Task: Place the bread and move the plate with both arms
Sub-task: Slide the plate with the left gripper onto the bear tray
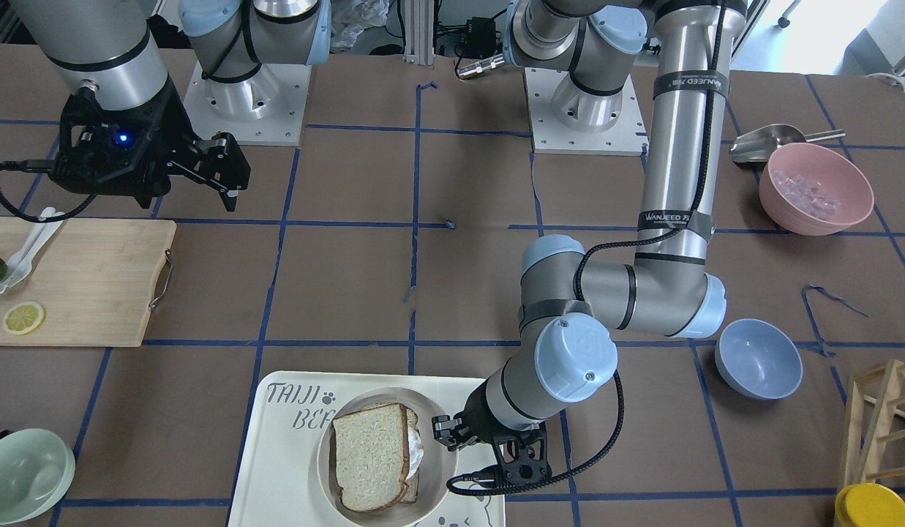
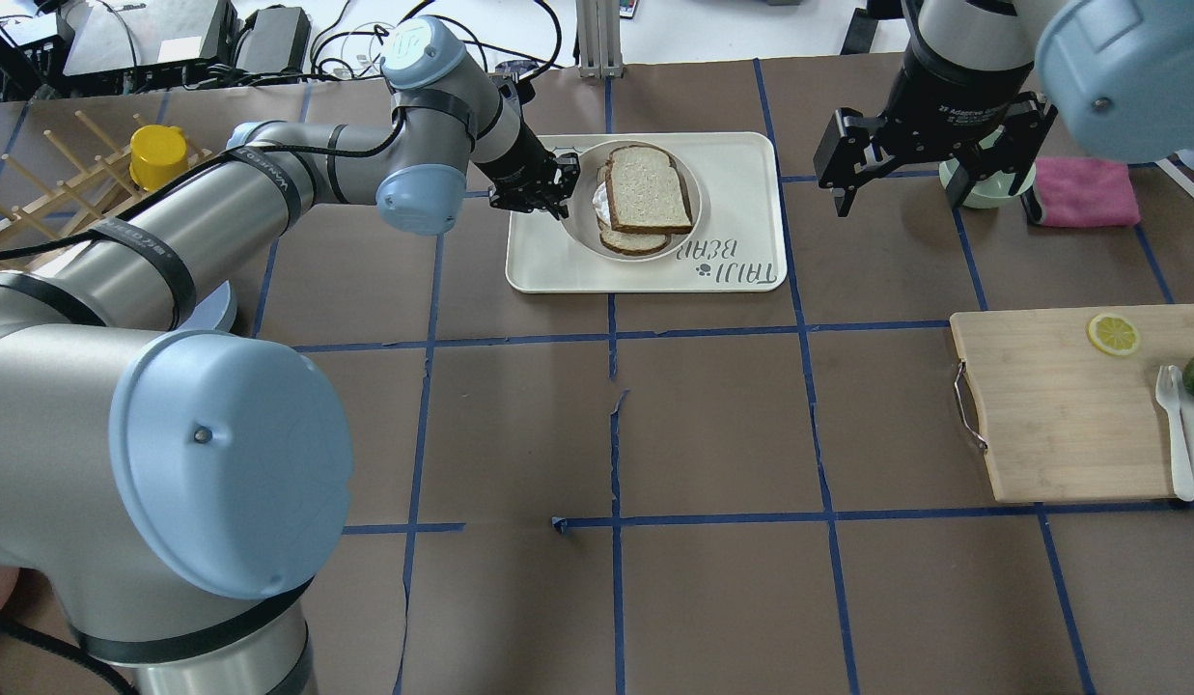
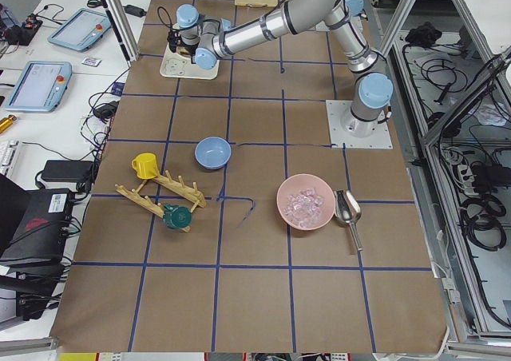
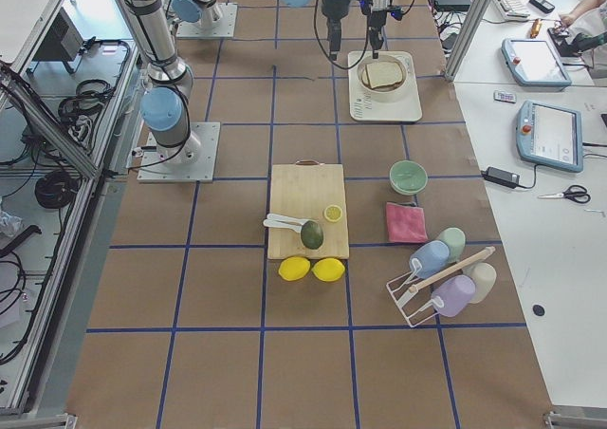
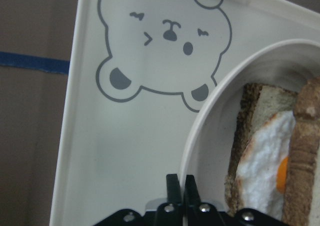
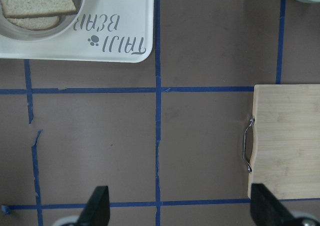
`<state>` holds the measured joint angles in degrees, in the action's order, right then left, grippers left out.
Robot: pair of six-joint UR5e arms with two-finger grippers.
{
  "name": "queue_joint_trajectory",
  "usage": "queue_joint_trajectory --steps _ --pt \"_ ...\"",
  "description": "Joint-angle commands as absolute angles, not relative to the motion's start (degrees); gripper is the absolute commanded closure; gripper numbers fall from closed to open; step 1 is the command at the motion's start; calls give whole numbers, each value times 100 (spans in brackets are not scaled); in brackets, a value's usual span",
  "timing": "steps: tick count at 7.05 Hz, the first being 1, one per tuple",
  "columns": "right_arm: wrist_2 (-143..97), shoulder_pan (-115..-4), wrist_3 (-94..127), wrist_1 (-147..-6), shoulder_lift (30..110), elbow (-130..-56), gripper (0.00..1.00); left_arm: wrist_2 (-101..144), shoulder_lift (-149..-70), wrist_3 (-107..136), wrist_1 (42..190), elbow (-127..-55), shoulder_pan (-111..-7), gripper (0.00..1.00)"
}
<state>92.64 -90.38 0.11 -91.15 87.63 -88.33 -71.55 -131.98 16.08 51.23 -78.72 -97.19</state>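
Left gripper [image 5: 180, 179]: clamped on the plate [image 5: 200, 131] rim, lower centre of its wrist view.
Plate: sat on the bear-print tray [image 2: 558, 263], top centre overhead.
Bread [image 2: 645, 183]: lay on the fried-egg slice [image 2: 627, 241] inside the plate.
Right gripper [image 2: 896, 198]: spread wide, empty, upper right.
Surface: brown paper table [image 2: 712, 425], blue tape [image 2: 712, 333] grid.

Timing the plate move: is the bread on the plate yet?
On: the bread lies atop the egg slice inside the plate.
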Motion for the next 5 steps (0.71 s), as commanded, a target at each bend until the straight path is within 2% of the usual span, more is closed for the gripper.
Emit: queue_joint_trajectory --steps 1,2,3,5 --pt "9264 -9026 9 -9114 8754 -8833 0 -7163 -13307 1600 5098 -7831 -9712 100" --pt "9264 -9026 17 -9106 8754 -8833 0 -7189 -13307 1565 5072 -7857 -9712 18" --pt "9264 -9026 18 -9105 8754 -8833 0 -7189 -13289 1582 5036 -7857 -9721 0" --pt "9264 -9026 9 -9088 8754 -8833 0 -7364 -13001 1582 5149 -7901 -9729 0"
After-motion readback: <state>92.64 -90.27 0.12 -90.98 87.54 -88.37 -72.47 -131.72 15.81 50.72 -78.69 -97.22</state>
